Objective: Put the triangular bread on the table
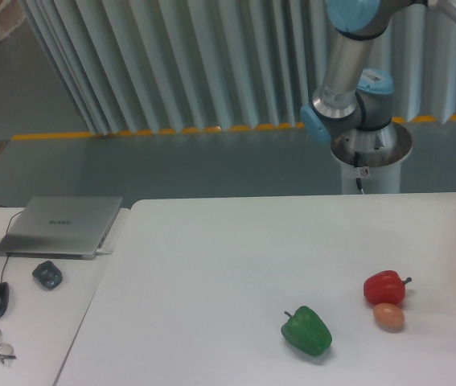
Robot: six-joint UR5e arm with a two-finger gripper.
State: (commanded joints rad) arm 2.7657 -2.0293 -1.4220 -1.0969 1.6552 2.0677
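Bread is not showing anywhere on the table (211, 241); only the arm (348, 72) is appearing, far right. Gripper is lying out of view, so placement is seemingly pending.

The surface (211, 257) lies open across its left and middle; green pepper (306, 330), red pepper (384, 287) and egg-like ball (388, 317) crowd the right front.

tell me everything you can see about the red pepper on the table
The red pepper is glossy, smooth and bright red, with a short dark stem pointing right. It lies on its side on the white table, toward the right. A small orange-brown ball sits just in front of it, touching or nearly so. The green pepper lies apart to its left. Nothing grips it.
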